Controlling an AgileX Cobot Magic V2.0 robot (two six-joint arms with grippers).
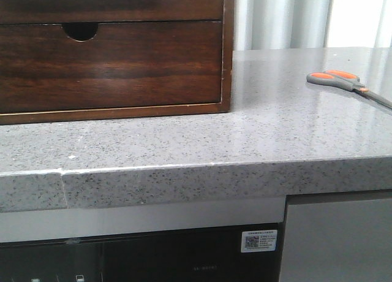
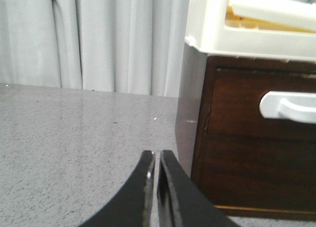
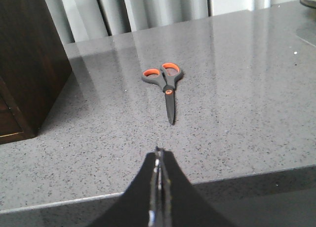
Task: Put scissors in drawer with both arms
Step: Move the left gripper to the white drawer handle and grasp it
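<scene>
The grey speckled stone counter [image 1: 184, 141] carries everything here, and the dark-brown wooden drawer cabinet [image 1: 110, 55] stands on it, just beside and ahead of the left pincer [image 2: 156, 160] in the left wrist view. In that view the drawer [image 2: 256, 138] with the white bar handle [image 2: 289, 106] sits under a pale whitish rim [image 2: 247, 34], its front flush and closed. The lower drawer with the half-round notch [image 1: 80, 29] shows in the front view and is not the target.

The scissors [image 3: 165, 84] lie flat on the counter, straight ahead of the right pincer [image 3: 159, 160] and well apart from it, blade tips pointing back toward it and orange-and-grey loops on the far side. They rest clear of the cabinet, off to its side.

Both pincers are clenched with nothing between their fingers; each pair of black fingers meets along a thin seam.

By my reading the task has not begun: the scissors are untouched and the drawer is not yet open. The next move calls for both pincers to release their fingers, the left reaching the white handle to pull the drawer out, the right advancing over the scissors and descending low enough to pinch so thin an object off a hard surface
</scene>
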